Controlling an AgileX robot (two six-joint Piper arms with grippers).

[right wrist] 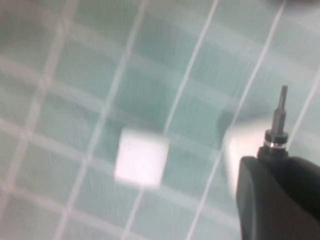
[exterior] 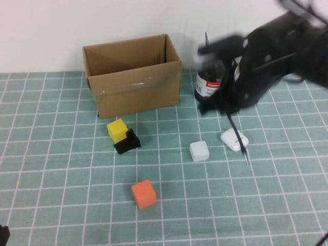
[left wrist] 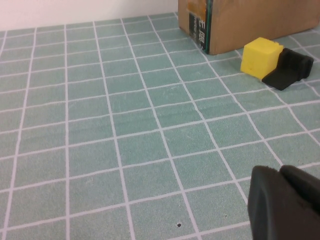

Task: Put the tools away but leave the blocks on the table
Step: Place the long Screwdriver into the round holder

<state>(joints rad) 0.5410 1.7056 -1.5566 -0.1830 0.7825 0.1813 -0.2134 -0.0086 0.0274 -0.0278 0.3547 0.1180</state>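
Observation:
My right gripper (exterior: 224,108) hangs blurred above the table's right half, shut on the thin black precision driver (exterior: 239,141), whose tip points down over the white rounded case (exterior: 234,139). In the right wrist view the driver's steel tip (right wrist: 278,117) sticks out of the shut gripper (right wrist: 272,160) over the white rounded case. The white cube (exterior: 199,151), yellow cube (exterior: 117,129), notched black block (exterior: 128,142) and orange cube (exterior: 143,193) lie on the teal grid mat (exterior: 61,169). My left gripper (left wrist: 286,197) is shut and empty, low at the near left. Pliers and scissors are out of view.
An open cardboard box (exterior: 133,77) stands at the back centre. A dark pen holder with a red and white label (exterior: 209,82) stands to its right, behind my right arm. The left wrist view shows the yellow cube (left wrist: 260,57) and black block (left wrist: 289,69) by the box corner (left wrist: 240,22).

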